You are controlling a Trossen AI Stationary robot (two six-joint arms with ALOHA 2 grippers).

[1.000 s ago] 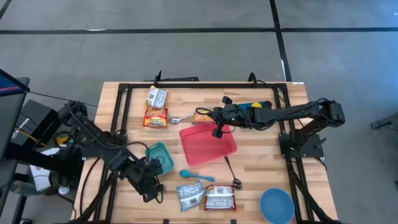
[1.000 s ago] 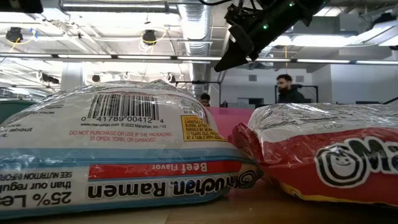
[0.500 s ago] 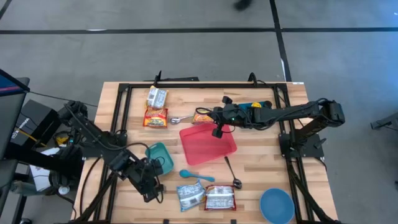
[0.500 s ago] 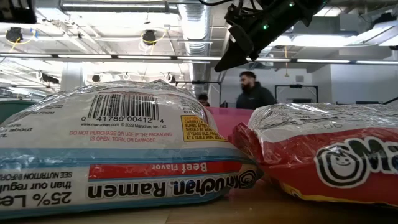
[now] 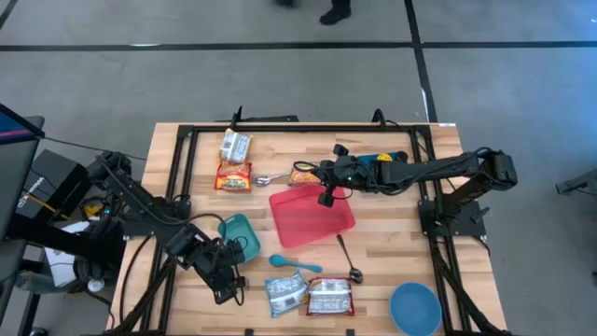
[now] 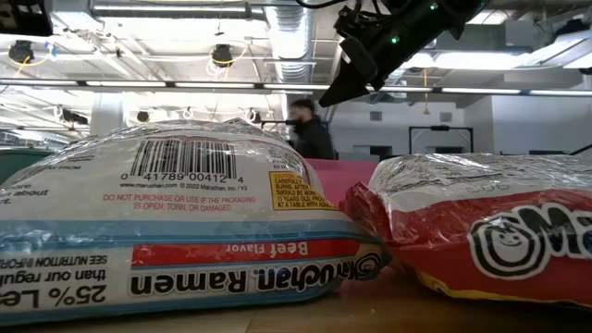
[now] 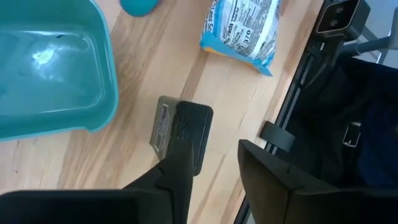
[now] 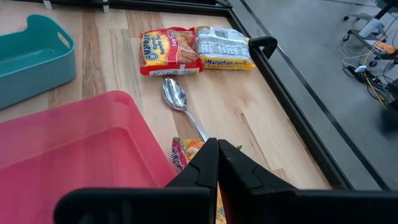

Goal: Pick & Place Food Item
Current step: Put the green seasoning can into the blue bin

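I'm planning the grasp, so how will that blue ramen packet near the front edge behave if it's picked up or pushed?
The blue ramen packet looks crinkly and glossy, so its film will probably slip or buckle between fingers. It lies flat, so it should slide on the wooden table rather than roll. The noodle block inside likely keeps it fairly stiff, but brittle if squeezed.

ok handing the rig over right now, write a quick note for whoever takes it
Left gripper: open, empty, above a small black-and-silver object beside the teal bin.
Right gripper: shut, empty, over the red tray edge.
Ramen packs: two at the far edge, two at the near edge, one orange pack beyond the tray.
Done: no food visible in tray or bin.
Left: pick a pack and place it.
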